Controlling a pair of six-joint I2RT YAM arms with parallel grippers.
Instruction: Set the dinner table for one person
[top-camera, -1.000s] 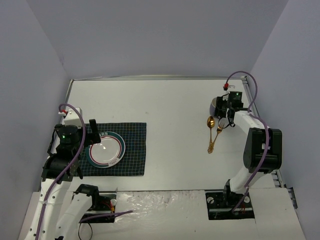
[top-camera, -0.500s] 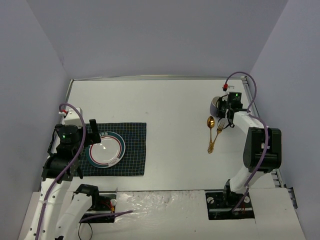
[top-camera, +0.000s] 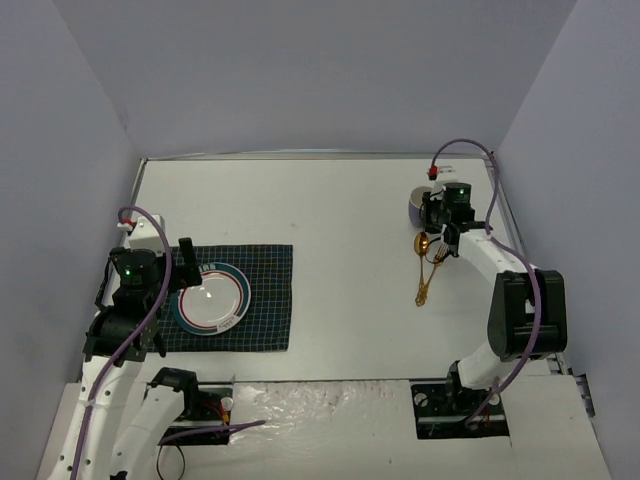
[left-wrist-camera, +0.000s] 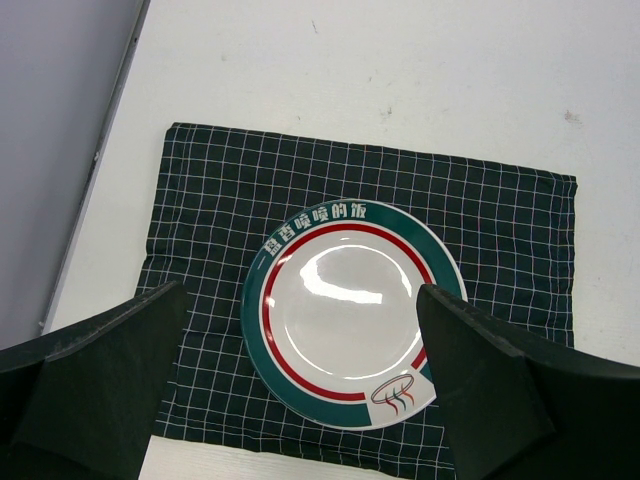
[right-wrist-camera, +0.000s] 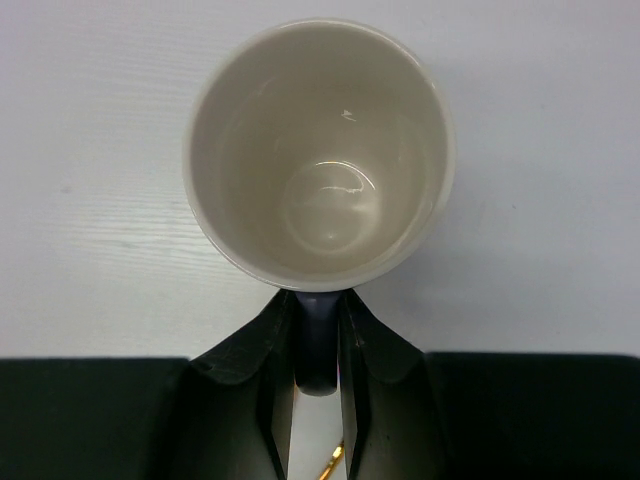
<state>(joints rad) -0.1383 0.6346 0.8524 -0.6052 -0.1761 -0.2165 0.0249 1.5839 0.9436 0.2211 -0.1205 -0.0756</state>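
A white plate with a green and red rim (top-camera: 211, 298) (left-wrist-camera: 350, 311) lies on a dark green checked cloth (top-camera: 268, 300) (left-wrist-camera: 200, 190) at the left of the white dinner table (top-camera: 330, 220). My left gripper (top-camera: 182, 262) (left-wrist-camera: 300, 400) is open and empty above the plate. My right gripper (top-camera: 437, 215) (right-wrist-camera: 318, 340) is shut on the dark handle of a mug (top-camera: 420, 206) (right-wrist-camera: 318, 150), cream inside, at the far right. A gold spoon (top-camera: 422, 246) and gold fork (top-camera: 430, 278) lie just in front of the mug.
Grey walls enclose the table on the left, back and right. The table's metal rim (top-camera: 300, 155) runs along the far edge. Both arm bases stand at the near edge.
My right gripper has moved left and a little away from the right edge with the mug in it. The left arm has not moved.
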